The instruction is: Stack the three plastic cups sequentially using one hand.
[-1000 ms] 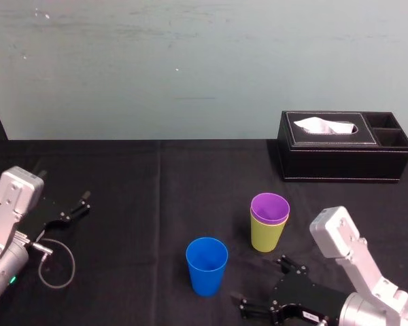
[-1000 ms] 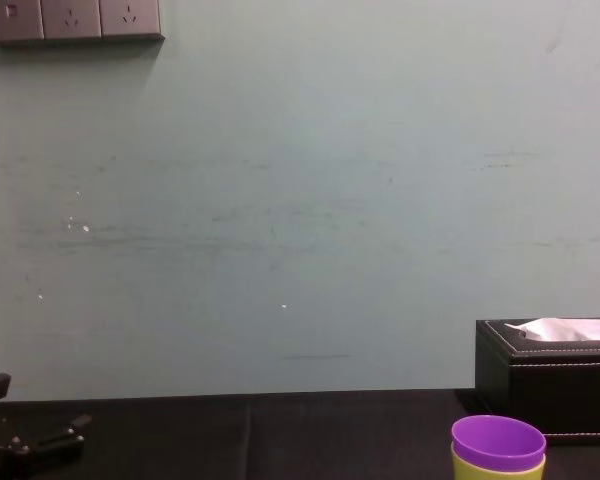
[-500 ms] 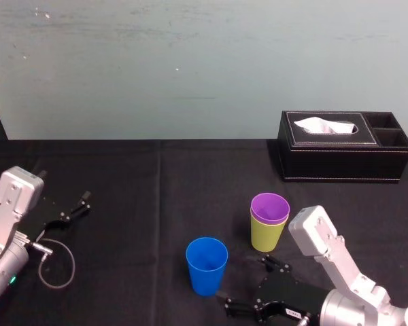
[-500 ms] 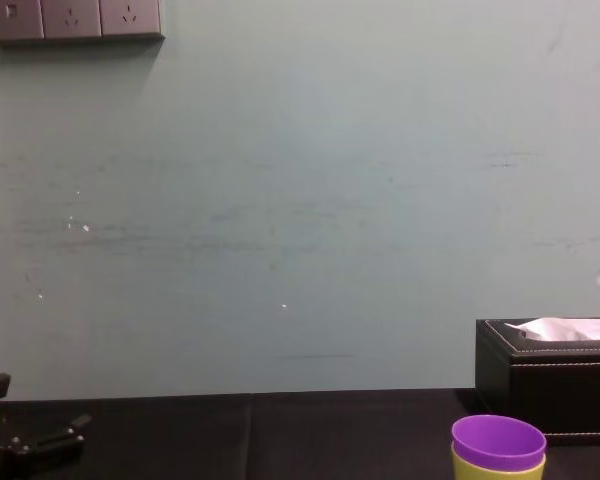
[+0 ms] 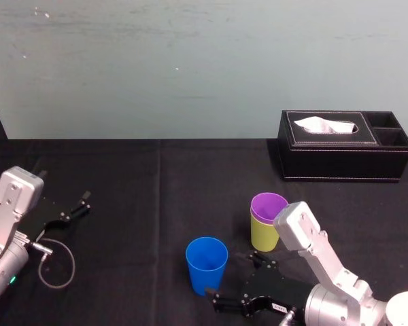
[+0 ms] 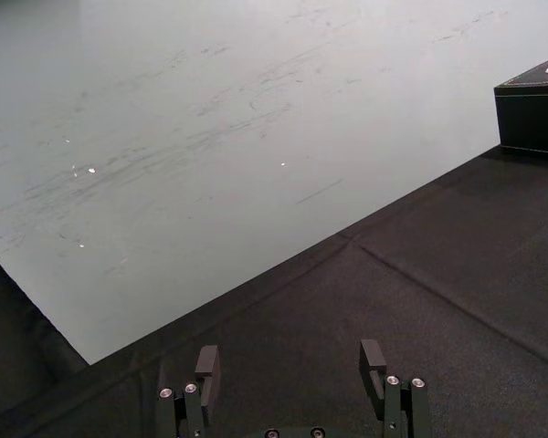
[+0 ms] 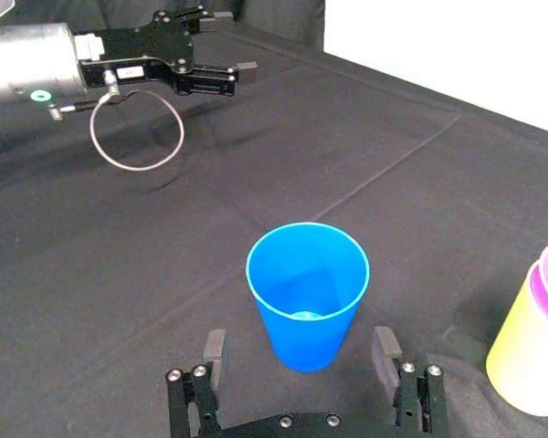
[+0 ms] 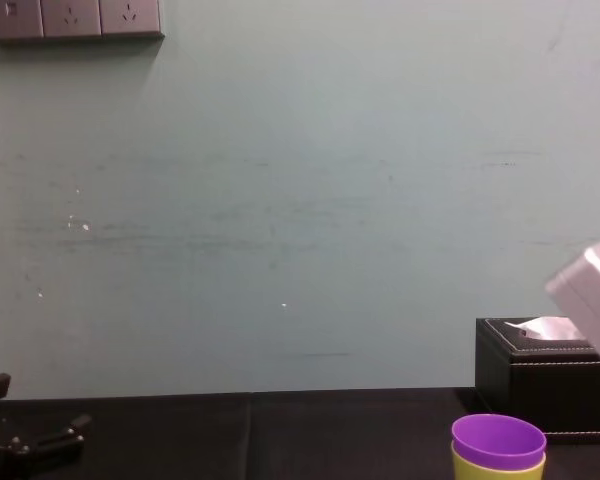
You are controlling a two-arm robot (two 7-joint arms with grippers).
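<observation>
A blue cup (image 5: 206,265) stands upright on the black tablecloth at front centre. To its right a purple cup (image 5: 269,207) sits nested inside a lime-green cup (image 5: 264,236); the chest view shows the purple rim (image 8: 498,440) over the green one (image 8: 478,467). My right gripper (image 5: 232,280) lies low on the near right side of the blue cup, open. In the right wrist view the blue cup (image 7: 307,297) stands between the spread fingertips (image 7: 384,343), with a gap on each side. My left gripper (image 5: 78,207) rests open at the far left, holding nothing.
A black leather tissue box (image 5: 340,146) stands at the back right, near the wall. A thin cable loop (image 5: 58,265) lies beside the left arm. The right arm's whitish wrist segment (image 5: 296,224) rises close to the nested pair of cups.
My right arm has moved left, bringing its open fingers up around the blue cup, and its wrist segment now stands beside the nested cups. The cups and left arm have not moved.
</observation>
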